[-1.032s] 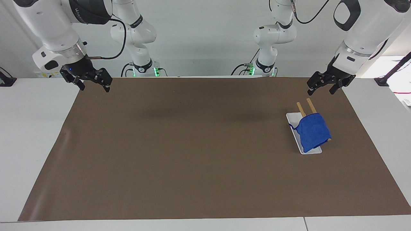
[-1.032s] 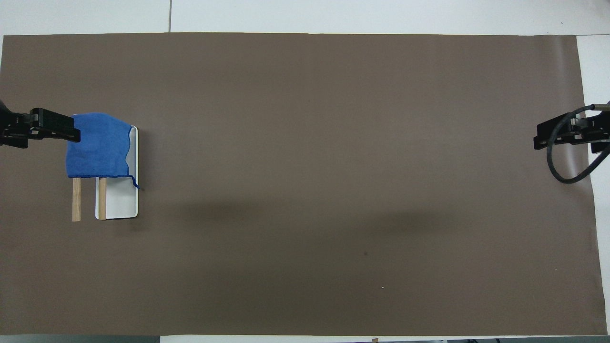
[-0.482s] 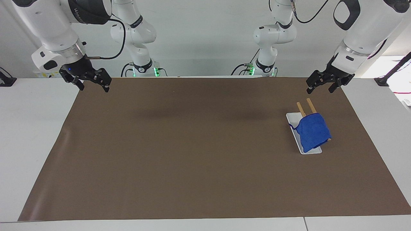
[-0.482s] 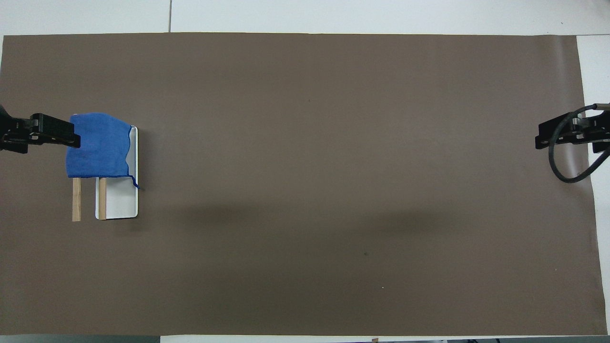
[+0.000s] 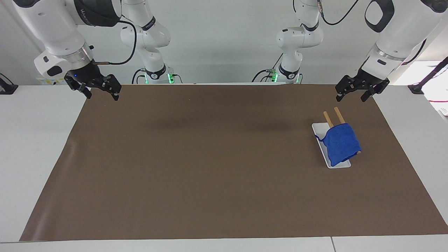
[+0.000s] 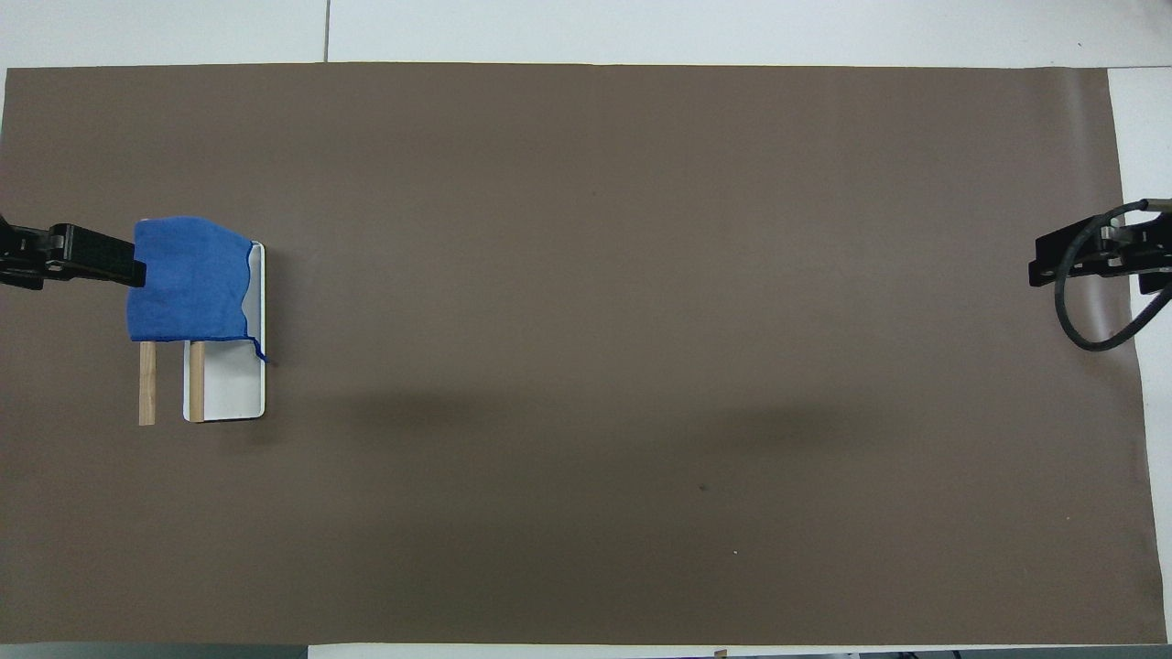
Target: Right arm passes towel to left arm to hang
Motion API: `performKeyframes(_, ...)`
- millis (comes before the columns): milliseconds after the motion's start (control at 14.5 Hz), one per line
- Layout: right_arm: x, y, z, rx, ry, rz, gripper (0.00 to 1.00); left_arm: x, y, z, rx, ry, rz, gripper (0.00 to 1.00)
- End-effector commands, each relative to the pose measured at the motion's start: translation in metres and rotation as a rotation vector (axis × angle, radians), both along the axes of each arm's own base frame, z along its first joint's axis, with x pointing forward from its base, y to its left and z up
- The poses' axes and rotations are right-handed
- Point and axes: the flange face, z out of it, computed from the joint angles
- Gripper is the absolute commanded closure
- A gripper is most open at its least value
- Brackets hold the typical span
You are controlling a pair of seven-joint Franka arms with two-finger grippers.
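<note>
Item: towel point(image 5: 341, 144), draped over two wooden rails point(image 5: 331, 117) above white tray point(image 5: 317, 132), left arm's end of surface. Left gripper point(image 5: 362, 91) at tray's 10 o'clock, jaws spread, empty. Right gripper point(image 5: 93, 87) waiting, jaws spread. Risk: lopsided drape may slide off rails.

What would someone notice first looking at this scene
The bright blue towel stands out, draped over two wooden rails above a white tray at the left arm's end of the brown mat. The left gripper and right gripper hang open and empty above the mat's left and right ends.
</note>
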Motion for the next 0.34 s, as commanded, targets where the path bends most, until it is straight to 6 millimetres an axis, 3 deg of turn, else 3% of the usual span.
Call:
performKeyframes(0, -0.0037, -0.0049, 0.0018, 0.017, -0.016, 0.018, 0.0, -0.0032, 0.0044, 0.0049, 0.017, -0.013, -0.022, 0.0)
performKeyframes(275, -0.0036, -0.0032, 0.0018, 0.017, -0.016, 0.021, 0.0, -0.0043, 0.0031, 0.0044, 0.021, -0.011, -0.026, 0.0)
